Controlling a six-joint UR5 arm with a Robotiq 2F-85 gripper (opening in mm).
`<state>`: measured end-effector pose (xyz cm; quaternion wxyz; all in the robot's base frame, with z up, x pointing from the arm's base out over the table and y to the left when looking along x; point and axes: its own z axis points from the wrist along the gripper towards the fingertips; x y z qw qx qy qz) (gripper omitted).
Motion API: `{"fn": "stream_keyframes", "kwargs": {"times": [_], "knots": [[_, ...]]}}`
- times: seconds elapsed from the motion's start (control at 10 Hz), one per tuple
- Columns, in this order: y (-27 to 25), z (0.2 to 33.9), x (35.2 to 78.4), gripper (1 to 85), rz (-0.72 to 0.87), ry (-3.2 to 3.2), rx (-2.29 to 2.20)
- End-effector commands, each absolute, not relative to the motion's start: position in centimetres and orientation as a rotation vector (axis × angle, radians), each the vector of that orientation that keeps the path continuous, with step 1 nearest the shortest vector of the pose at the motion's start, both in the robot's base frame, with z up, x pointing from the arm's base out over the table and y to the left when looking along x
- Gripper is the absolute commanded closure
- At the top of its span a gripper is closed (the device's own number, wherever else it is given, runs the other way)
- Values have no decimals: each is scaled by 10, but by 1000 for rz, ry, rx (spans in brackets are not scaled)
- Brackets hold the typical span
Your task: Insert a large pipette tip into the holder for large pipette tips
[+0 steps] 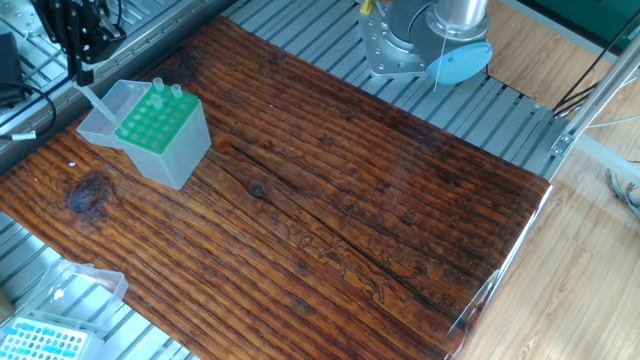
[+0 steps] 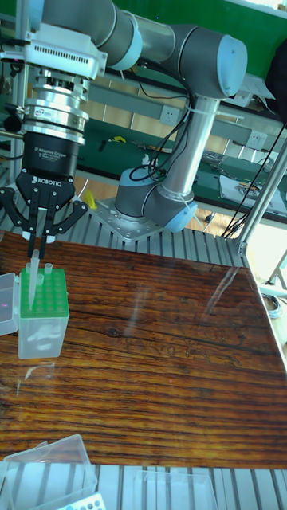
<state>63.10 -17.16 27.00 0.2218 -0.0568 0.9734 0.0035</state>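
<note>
Your gripper [image 2: 37,237] pinches the large pipette tip [image 2: 33,280], which hangs point-down over the holder for large pipette tips [image 2: 41,319]. Pickup and carry are done; insertion is left. It looks not yet seated, though the point's depth is unclear.

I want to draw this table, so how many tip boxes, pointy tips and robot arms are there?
Tip boxes: 2, the green-topped holder and the blue-topped box
Pipette tips: 4, the first standing tip, the second standing tip, the third standing tip and the held tip in the gripper
Robot arm: 1
Total: 7
</note>
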Motion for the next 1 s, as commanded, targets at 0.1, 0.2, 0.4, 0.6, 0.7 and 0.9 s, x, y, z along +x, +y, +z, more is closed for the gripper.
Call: {"fn": "stream_keyframes", "kwargs": {"times": [0.1,0.2,0.4,0.6,0.7,0.9], "knots": [[-171,268,630,847,37,2692,-133],[-171,266,629,847,39,2699,-125],[-173,260,627,847,38,2707,-116],[-176,256,626,847,38,2713,-119],[-177,254,626,847,38,2716,-121],[-175,250,627,847,55,2720,-118]]}}
